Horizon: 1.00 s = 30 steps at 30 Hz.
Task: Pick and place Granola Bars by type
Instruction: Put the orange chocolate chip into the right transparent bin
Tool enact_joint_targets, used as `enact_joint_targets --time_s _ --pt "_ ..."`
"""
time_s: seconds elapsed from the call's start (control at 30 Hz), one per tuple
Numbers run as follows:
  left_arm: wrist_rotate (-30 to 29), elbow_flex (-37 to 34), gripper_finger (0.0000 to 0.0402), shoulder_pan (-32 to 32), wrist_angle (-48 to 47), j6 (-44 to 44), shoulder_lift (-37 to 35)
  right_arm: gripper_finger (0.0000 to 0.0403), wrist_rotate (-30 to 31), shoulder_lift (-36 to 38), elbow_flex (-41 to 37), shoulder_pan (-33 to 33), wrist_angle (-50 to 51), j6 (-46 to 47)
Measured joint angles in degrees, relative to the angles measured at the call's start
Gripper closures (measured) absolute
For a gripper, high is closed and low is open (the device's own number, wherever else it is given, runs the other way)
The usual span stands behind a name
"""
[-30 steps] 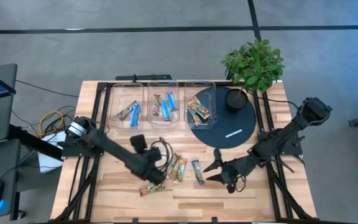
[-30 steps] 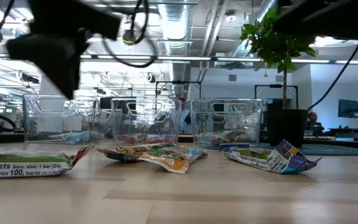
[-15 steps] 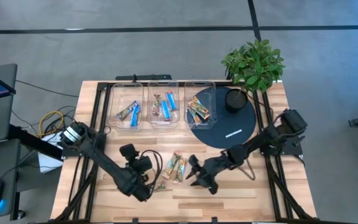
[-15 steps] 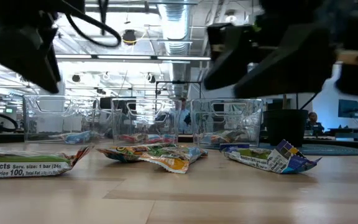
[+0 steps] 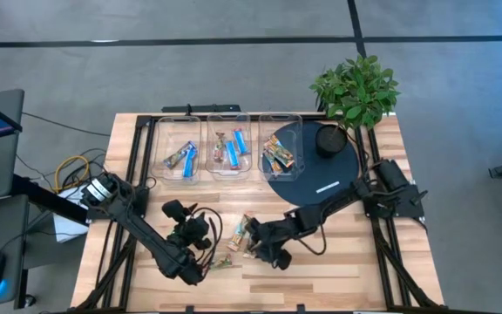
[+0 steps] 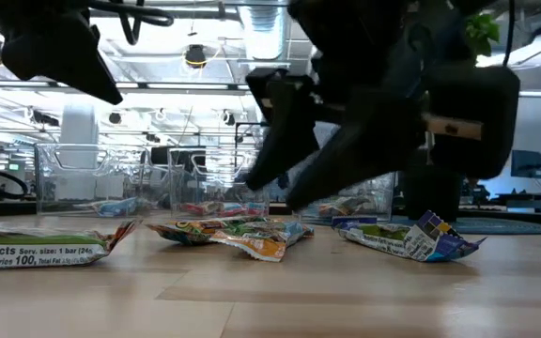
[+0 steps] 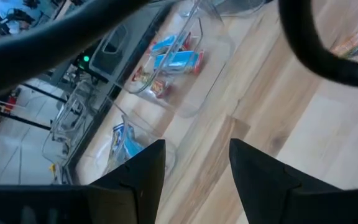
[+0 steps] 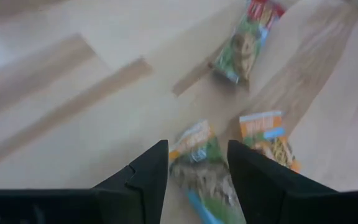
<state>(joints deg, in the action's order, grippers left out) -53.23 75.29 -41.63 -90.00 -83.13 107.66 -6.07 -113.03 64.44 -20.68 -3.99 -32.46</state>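
Observation:
Several wrapped granola bars lie flat on the wooden table: a small cluster (image 5: 242, 234), one nearer the front edge (image 5: 225, 262), and a blue-white one that shows in the low view (image 6: 411, 237). More bars lie in three clear bins (image 5: 227, 144). My right gripper (image 8: 194, 165) is open and hovers above the cluster (image 5: 258, 247); a green-and-orange bar (image 8: 199, 163) shows below, between its fingers. My left gripper (image 5: 179, 220) is open and empty, raised over the table to the left of the cluster and pointing toward the bins (image 7: 166, 62).
A dark round disc (image 5: 316, 179) with a white mark lies right of the bins. A potted plant (image 5: 354, 92) stands at its far edge. Bare wood lies along the near edge. Black frame rails run along both table sides.
My right gripper has swung toward the table's left edge, from near the disc to over the bar cluster, and now covers the blue-white bar in the high view. My left gripper has risen a little. The bars have stayed in place.

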Motion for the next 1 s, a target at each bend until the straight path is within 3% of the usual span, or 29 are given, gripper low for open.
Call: enact_joint_targets --time_s 0.33,1.0 --pt "-3.12 0.02 0.0228 -0.02 -0.04 0.98 0.00 0.0244 0.00 0.13 1.16 2.63 6.14 -6.86" --pt "-5.10 -0.69 0.0228 -0.02 0.00 0.98 0.04 0.0244 0.05 -3.56 4.14 4.80 11.13 -8.85"
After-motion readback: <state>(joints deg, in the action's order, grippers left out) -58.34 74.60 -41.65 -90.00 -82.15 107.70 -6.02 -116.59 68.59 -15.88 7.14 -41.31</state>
